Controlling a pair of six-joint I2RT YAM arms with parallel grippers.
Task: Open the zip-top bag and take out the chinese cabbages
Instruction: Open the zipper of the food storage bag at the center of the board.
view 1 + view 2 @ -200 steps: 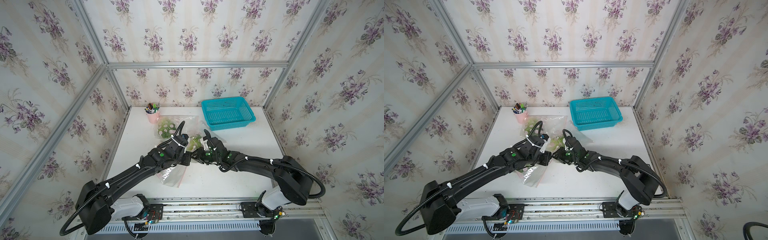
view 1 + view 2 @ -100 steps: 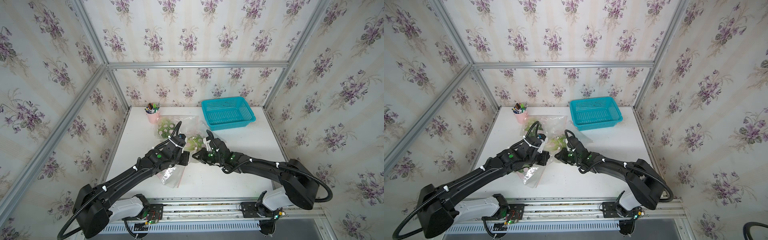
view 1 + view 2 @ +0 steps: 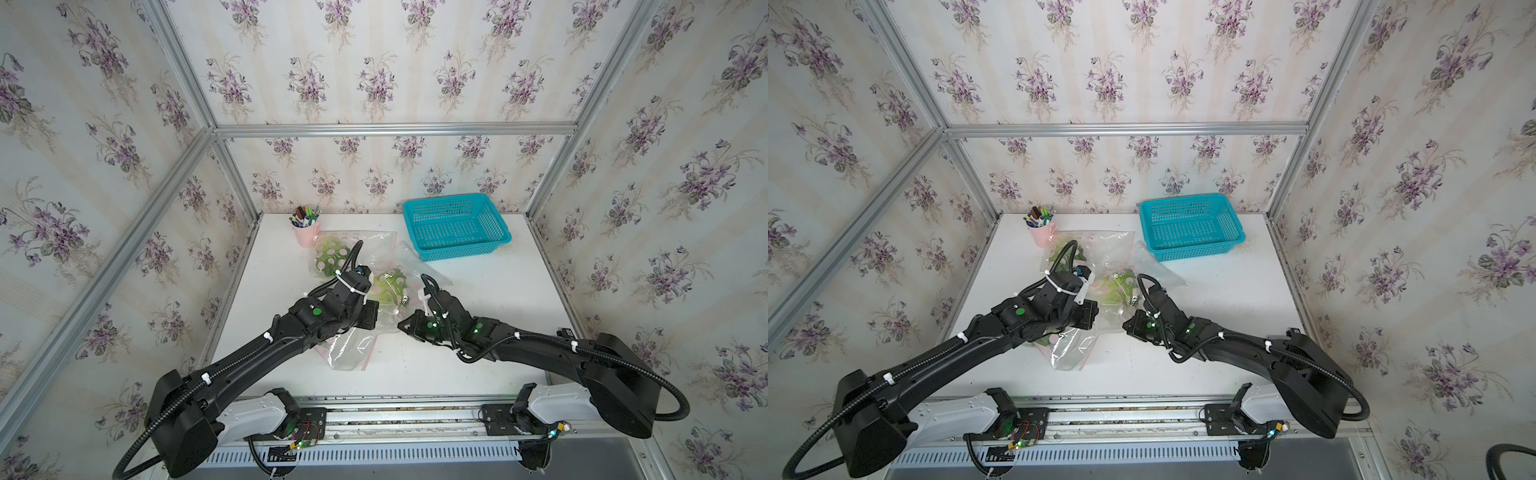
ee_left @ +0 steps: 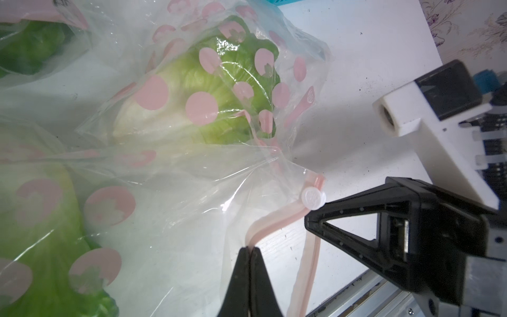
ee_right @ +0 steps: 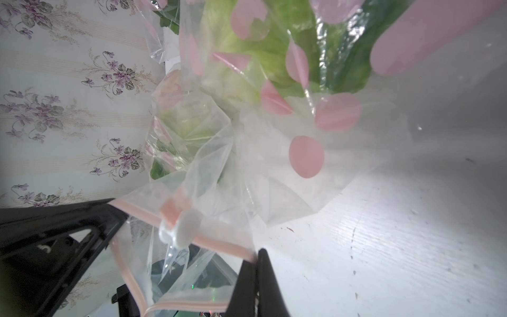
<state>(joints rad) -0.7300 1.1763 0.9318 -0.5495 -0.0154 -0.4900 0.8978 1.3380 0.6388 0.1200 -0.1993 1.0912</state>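
Flowery wallpaper on every wall, white table (image 3: 503, 316) underneath. From my seat the teal basket (image 3: 465, 250) is out at 1 o'clock and the pen cup (image 3: 306, 236) at 11.

Three bags lie across the middle, see-through with pink dots, running up toward the cup. Each has one cabbage inside it:
- one (image 3: 390, 287) dead centre, just beyond the two grippers
- one (image 3: 330, 261) up at 11, right by the cup
- the third (image 3: 1045, 340) mostly hidden under my left arm, around 8 o'clock of centre in a top view. It shows better on the left wrist cam (image 4: 49, 241).

The left gripper (image 4: 251, 250) is clamped tight on one bag's pink zip strip (image 4: 277, 223). The right gripper (image 5: 256, 259) is pinched down on the same strip from the other side. The white slider (image 4: 313, 198) sits on the strip between them, almost touching the right gripper's tip.

On the right wrist cam the two pink tracks run apart on one side of the slider (image 5: 184, 227), so the mouth gapes a bit there. Both grippers hang close together well above the table, at about 6 o'clock from the centre cabbage.
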